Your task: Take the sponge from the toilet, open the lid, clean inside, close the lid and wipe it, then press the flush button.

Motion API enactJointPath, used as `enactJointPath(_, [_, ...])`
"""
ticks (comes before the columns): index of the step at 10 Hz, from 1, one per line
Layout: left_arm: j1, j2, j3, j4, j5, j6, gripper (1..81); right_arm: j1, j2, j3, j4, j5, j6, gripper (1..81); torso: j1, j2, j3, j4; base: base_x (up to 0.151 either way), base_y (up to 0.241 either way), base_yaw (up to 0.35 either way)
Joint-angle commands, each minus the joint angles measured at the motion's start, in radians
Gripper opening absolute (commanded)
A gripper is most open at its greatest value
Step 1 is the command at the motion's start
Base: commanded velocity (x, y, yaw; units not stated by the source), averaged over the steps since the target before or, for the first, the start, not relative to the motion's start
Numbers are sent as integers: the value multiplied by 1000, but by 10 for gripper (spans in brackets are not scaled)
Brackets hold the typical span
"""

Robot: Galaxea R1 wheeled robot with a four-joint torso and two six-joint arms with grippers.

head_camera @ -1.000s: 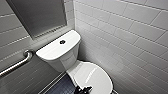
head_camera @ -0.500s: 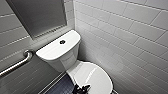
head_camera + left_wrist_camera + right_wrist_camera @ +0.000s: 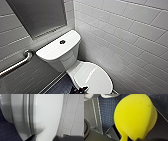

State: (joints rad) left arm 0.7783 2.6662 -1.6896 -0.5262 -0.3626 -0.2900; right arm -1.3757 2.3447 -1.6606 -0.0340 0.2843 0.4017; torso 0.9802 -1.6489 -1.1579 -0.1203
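One step looks done: the sponge (image 3: pixel 135 117) is squeezed in my right tool (image 3: pixel 126 139), which is clamped on it above the dark blue tiled floor (image 3: pixel 107 112). The lid (image 3: pixel 93 77) of the toilet (image 3: pixel 63 60) lies down over the seat (image 3: pixel 26 112). My left tool (image 3: pixel 43 139) hangs at the lid's side edge with its fingers spread. I judge that opening the lid is the step in hand. Cleaning inside, closing, wiping and pressing the flush button (image 3: pixel 62 42) on the tank top (image 3: pixel 53 48) are all left.
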Motion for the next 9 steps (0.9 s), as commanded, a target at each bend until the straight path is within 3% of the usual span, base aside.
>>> enactJointPath(1, [-75,49,-25,32,65,0,811,17,-43,19,-21,-62,-1,10,0,0,0,0,0,0,0])
enactJointPath(9, [-87,167,-179,43,71,0,811,13,-43,15,-20,-62,0,10,0,0,0,0,0,0,0])
